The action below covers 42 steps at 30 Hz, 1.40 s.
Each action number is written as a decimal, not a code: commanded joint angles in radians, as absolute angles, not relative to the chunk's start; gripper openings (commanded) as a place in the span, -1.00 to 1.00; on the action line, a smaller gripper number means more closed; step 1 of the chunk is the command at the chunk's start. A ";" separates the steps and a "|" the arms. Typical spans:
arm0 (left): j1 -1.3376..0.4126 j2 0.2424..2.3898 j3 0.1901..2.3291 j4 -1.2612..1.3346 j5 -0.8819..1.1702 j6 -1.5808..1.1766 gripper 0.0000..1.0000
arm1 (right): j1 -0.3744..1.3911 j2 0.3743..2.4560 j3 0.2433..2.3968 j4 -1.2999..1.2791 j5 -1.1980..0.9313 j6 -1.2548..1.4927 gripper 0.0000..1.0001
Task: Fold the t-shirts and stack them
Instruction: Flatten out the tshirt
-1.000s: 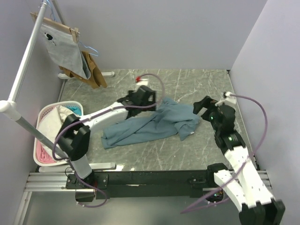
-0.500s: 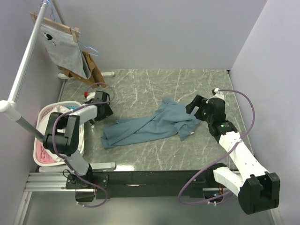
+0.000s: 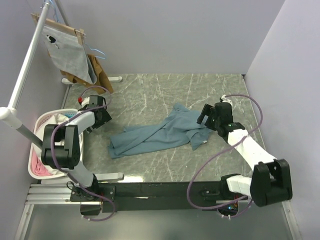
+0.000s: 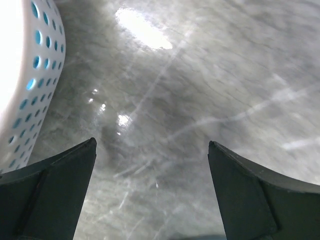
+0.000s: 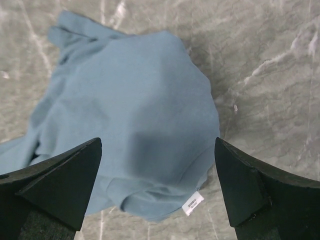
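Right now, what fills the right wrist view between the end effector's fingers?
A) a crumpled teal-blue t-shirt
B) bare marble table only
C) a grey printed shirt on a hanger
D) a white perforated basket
A: the teal-blue t-shirt lies crumpled on the table below the open right end effector, its white label at the near edge.

t-shirt (image 3: 160, 134) mid-table (image 3: 165, 90), basket (image 3: 44, 122) left

soft matt cloth t-shirt (image 5: 135, 105), glossy marbled table (image 4: 210, 75) (glare spots), perforated plastic basket (image 4: 30, 75)
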<state>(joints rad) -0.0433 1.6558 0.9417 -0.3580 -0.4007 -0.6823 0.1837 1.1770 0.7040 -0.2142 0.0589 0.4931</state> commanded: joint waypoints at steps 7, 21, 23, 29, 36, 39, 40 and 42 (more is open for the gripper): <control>-0.127 1.499 0.865 -0.221 -0.088 -0.517 0.99 | 0.184 1.394 0.799 -0.166 0.055 0.437 0.99; -0.229 1.629 0.939 -0.308 -0.023 -0.422 0.99 | 0.186 1.474 0.813 -0.124 -0.057 0.426 0.98; -0.236 1.628 0.943 -0.307 0.063 -0.397 0.99 | 0.186 1.471 0.815 -0.127 -0.064 0.423 0.95; -0.296 1.643 0.969 -0.322 0.219 -0.357 0.72 | 0.186 1.482 0.816 -0.130 -0.080 0.419 0.90; -0.334 1.666 0.989 -0.348 0.230 -0.356 -0.44 | 0.184 1.470 0.804 -0.127 -0.084 0.411 0.77; -0.336 1.658 1.003 -0.356 0.177 -0.365 -0.99 | 0.186 1.445 0.805 -0.123 -0.092 0.393 0.03; -0.337 1.648 1.008 -0.356 0.157 -0.379 -0.99 | 0.186 1.416 0.808 -0.123 -0.095 0.382 -0.38; -0.342 1.596 1.031 -0.373 0.120 -0.382 -0.98 | 0.186 1.367 0.818 -0.138 -0.083 0.353 -1.00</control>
<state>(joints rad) -0.3355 1.6588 0.9657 -0.3561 0.1829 -0.3649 0.1837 1.4811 0.7872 -0.1585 -0.0845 0.3996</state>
